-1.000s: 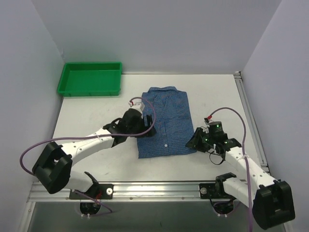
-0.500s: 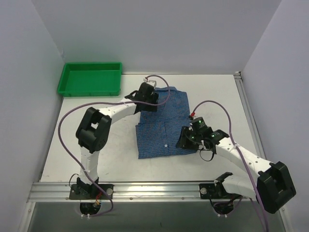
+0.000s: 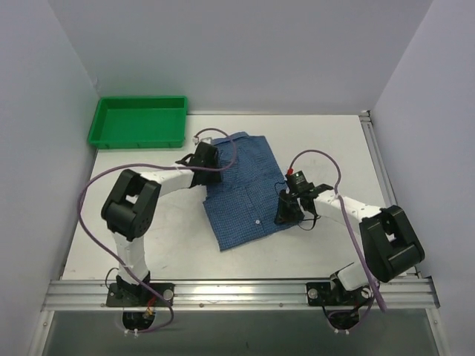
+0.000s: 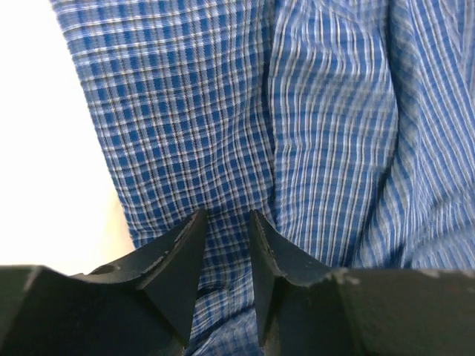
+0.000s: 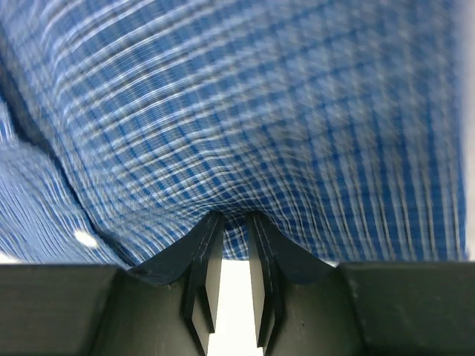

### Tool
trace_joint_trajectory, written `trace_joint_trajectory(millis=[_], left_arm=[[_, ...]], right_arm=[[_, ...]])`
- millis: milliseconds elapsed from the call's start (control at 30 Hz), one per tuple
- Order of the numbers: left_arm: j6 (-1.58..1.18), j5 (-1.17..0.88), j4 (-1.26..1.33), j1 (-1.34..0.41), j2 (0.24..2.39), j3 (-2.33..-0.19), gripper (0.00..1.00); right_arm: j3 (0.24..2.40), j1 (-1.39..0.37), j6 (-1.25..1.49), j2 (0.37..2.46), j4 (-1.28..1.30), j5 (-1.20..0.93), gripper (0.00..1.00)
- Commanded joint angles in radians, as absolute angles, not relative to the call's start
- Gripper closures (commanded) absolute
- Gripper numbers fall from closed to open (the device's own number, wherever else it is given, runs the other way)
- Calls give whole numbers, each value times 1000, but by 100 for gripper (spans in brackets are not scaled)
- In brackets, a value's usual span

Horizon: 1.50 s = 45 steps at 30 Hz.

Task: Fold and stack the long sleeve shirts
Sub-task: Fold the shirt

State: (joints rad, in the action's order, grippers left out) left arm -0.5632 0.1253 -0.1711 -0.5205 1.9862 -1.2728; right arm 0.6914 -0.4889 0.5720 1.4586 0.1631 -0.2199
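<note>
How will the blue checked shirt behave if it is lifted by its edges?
Probably floppy: the shirt creases softly in the left wrist view. Likely light, since it lies thin and flat on the table. Its folded layers may slip open.

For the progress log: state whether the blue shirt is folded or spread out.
Folded: the blue shirt lies as a compact rectangle, buttoned front up, with no sleeves sticking out past its edges.

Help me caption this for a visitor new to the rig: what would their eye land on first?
The blue checked shirt, lying folded and askew in the middle of the table, stands out most. The left gripper is part open at its far left edge and the right gripper pinches its right edge. A green tray sits in the far left corner.
</note>
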Motion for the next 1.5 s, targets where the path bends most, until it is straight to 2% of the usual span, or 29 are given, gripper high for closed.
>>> trace_joint_trajectory(millis=[0,267,367,467,567,633,700,833,1067,1167,1200,1333,1467], left_arm=[[-792,95,-250,-505,1896,-1028,59],[-1032,0,-157,-567,1481,-577,57],[-1136,0,-107,-661,1323,-453,50],[-1147,28,-144,-724,1195,-455,41],[-1089,75,-271,-764,1103,-528,30],[-1042,89,-336,-773,1059,-557,27],[-1008,83,-369,-776,1048,-590,27],[-993,17,-356,-831,1080,-629,27],[-970,-32,-226,-910,1264,-690,34],[-965,-17,-230,-908,1342,-703,44],[-963,-17,-229,-908,1359,-701,51],[-948,18,-265,-905,1440,-701,67],[-945,48,-281,-893,1471,-669,79]], right_arm=[[762,-387,466,1525,182,-167,78],[1081,-301,335,1707,252,-147,78],[1248,-301,313,1808,281,-170,78],[1360,-307,311,1841,325,-196,77],[1335,-349,293,1754,337,-213,74],[1292,-379,288,1660,342,-199,65],[1192,-423,302,1562,345,-193,57],[1016,-503,402,1428,333,-175,53],[784,-552,511,1280,250,-190,53],[729,-549,517,1278,229,-192,53],[718,-548,517,1285,224,-187,53],[675,-520,508,1327,192,-163,54],[658,-456,505,1388,132,-192,55]])
